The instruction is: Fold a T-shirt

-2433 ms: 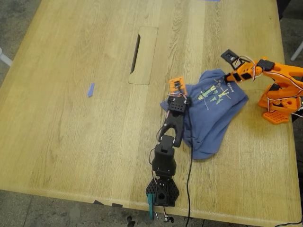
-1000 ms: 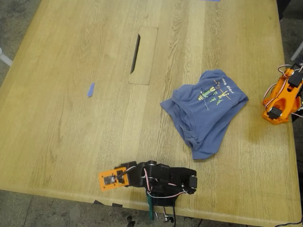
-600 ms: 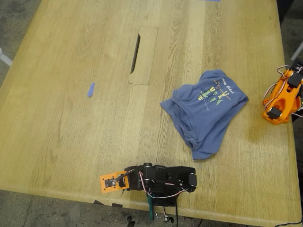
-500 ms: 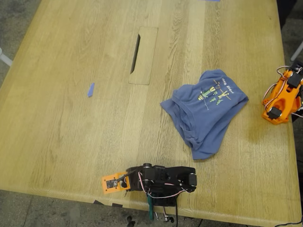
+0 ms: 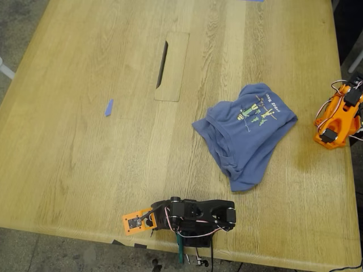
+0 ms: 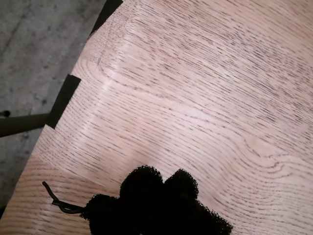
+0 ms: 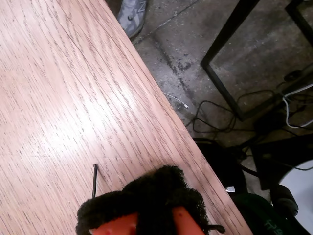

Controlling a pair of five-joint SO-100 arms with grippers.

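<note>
The blue-purple T-shirt [image 5: 247,133] lies crumpled and partly folded on the wooden table [image 5: 85,158], towards the exterior view's right, with its cartoon print facing up. The black first arm is folded at the table's near edge, and my first gripper [image 5: 154,219] is well clear of the shirt. In the first wrist view its black foam pads [image 6: 164,183] are pressed together over bare wood. The orange second arm [image 5: 337,119] is folded at the exterior view's right edge. My second gripper [image 7: 146,191] is shut and empty above the table's edge. The shirt shows in neither wrist view.
A rectangular cable hatch [image 5: 172,66] is set into the table's far middle. A small blue tape strip [image 5: 109,107] lies at the exterior view's left. Black tape [image 6: 63,98] marks the near table edge. Cables [image 7: 220,122], a metal frame and a person's shoe [image 7: 132,14] are on the floor.
Both arms have let go of the shirt and drawn back from it to folded positions at the table's edges. In the last second the black arm's wrist sank slightly. The shirt has not moved.
</note>
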